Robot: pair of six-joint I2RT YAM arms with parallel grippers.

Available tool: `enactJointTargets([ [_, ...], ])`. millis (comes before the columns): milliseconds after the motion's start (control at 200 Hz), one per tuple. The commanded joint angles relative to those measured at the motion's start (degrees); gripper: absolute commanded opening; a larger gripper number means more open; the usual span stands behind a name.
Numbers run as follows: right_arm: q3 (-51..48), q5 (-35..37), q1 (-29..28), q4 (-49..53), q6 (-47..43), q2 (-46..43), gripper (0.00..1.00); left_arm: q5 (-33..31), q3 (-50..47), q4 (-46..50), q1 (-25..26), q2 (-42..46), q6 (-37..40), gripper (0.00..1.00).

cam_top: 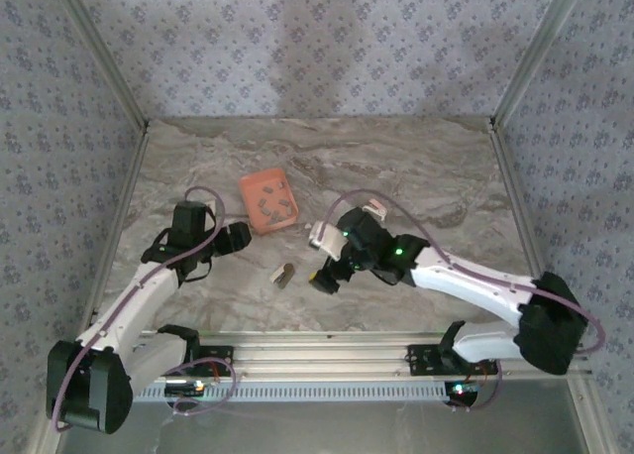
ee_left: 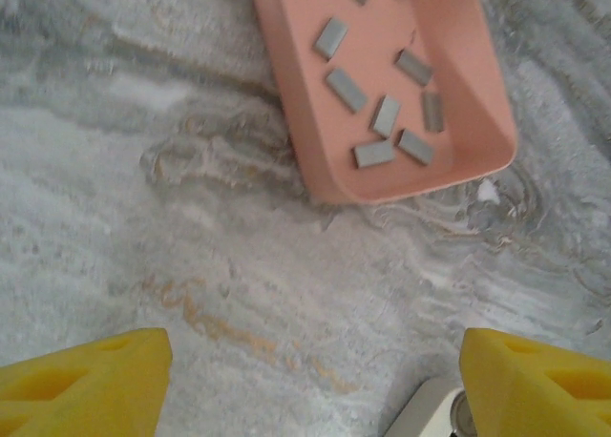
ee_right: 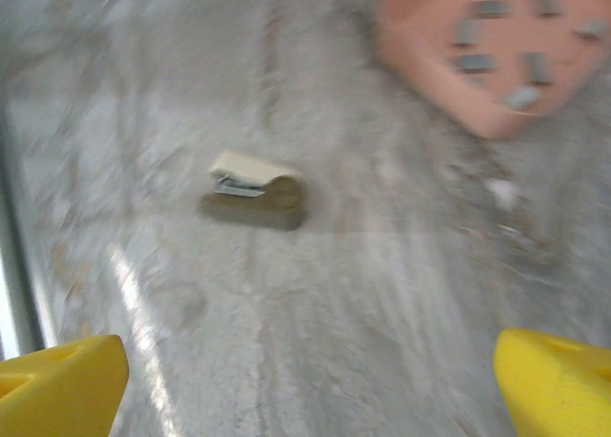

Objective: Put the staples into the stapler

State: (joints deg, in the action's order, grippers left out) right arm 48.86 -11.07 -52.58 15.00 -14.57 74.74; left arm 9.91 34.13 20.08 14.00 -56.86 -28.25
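Seeing yellow fingertips (ee_left: 86, 380) of left gripper (ee_left: 305, 389) spread wide over bare marble table (ee_left: 143, 218), pinching nothing. Hovering just short of salmon-orange square plastic tray (ee_left: 286, 103), with short dark-grey metal staple strips (ee_left: 387, 115) lying loose inside. Same for right gripper (ee_right: 305, 389): jaws spread, empty, looking down at small cream stapler (ee_right: 256, 200) with brown side, lying on table well apart from tray. Looks not yet loaded.

Risks:
- Thin flat strips hard to pinch off tray floor; likely to slide, come up doubled, or shove the light tray.
- Could knock unheld stapler sideways during insertion.

Right wrist view blurred, so cannot tell whether stapler lies open.
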Motion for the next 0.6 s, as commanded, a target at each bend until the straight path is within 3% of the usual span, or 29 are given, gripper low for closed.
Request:
enactJointTargets([
  [0, 3.64, -9.99, -0.86, 2.96, -17.99, 5.74, 0.95, 2.2, -0.2, 1.9, 0.06, -0.27, -1.63, 0.8],
  [130, 8.35, -15.77, -2.0, 7.34, -31.9, 12.63, 0.87, 4.3, 0.13, 1.2, -0.02, -2.51, -2.74, 0.79],
  [220, 12.3, -16.04, -2.11, 10.59, -38.68, 17.31, 0.84, 5.41, -0.42, 0.16, -0.28, -3.49, -3.55, 0.79],
  [345, 17.47, -13.9, -2.43, 13.68, -44.44, 23.5, 0.84, 7.4, -1.43, -1.71, -1.02, -4.3, -4.01, 0.79],
  [595, 26.12, -17.03, -3.55, 18.12, -50.88, 32.56, 0.81, 9.11, -2.51, -4.65, -1.52, -4.44, -4.13, 0.79],
])
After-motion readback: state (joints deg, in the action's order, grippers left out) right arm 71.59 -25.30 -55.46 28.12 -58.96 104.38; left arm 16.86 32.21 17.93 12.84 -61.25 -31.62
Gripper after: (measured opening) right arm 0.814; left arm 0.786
